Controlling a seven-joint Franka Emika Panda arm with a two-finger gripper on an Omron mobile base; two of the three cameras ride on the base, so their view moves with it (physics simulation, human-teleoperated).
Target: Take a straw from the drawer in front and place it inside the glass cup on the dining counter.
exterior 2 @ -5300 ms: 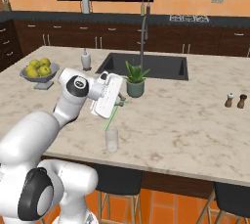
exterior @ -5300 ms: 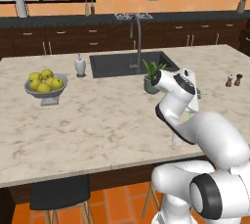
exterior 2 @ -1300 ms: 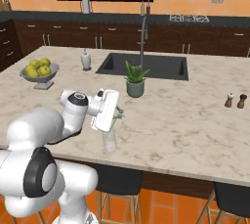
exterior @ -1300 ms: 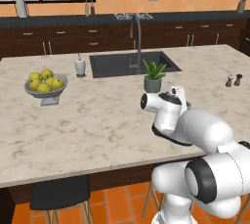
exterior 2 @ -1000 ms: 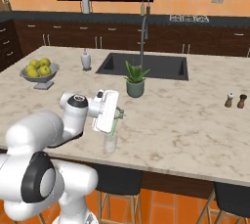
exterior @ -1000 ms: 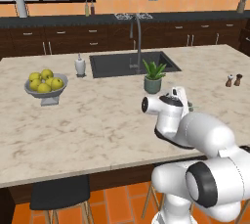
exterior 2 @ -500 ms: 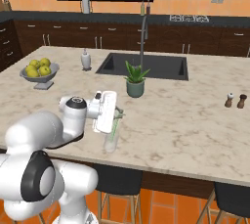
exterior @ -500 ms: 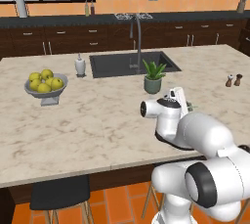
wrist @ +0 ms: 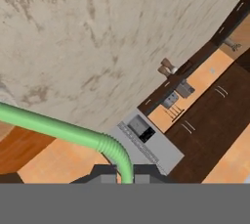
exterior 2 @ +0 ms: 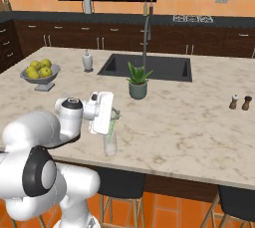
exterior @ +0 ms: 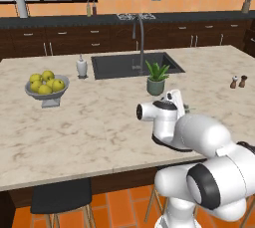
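My gripper (exterior 2: 112, 116) hangs just over the near edge of the marble dining counter (exterior 2: 189, 122), right above the clear glass cup (exterior 2: 110, 145). It is shut on the thin green straw (exterior 2: 112, 122), whose lower part slants down into the cup. In the hand view the straw (wrist: 58, 129) runs in from the left, bends, and ends pinched in the gripper (wrist: 126, 173) between the dark fingertips (wrist: 105, 171). From the left base view my own arm hides the cup, and only a speck of the straw (exterior: 188, 106) shows beside the hand. The drawer is out of view.
A potted plant (exterior 2: 138, 83) stands just beyond the cup, in front of the black sink (exterior 2: 149, 66) and tall tap. A fruit bowl (exterior 2: 39, 74) and soap dispenser (exterior 2: 87, 60) sit to the left, salt and pepper shakers (exterior 2: 239, 102) to the right. Stools (exterior 2: 119, 182) stand under the counter edge.
Since about five seconds ago the hand has come down with the straw toward the cup. Over the last second it has moved to the left.
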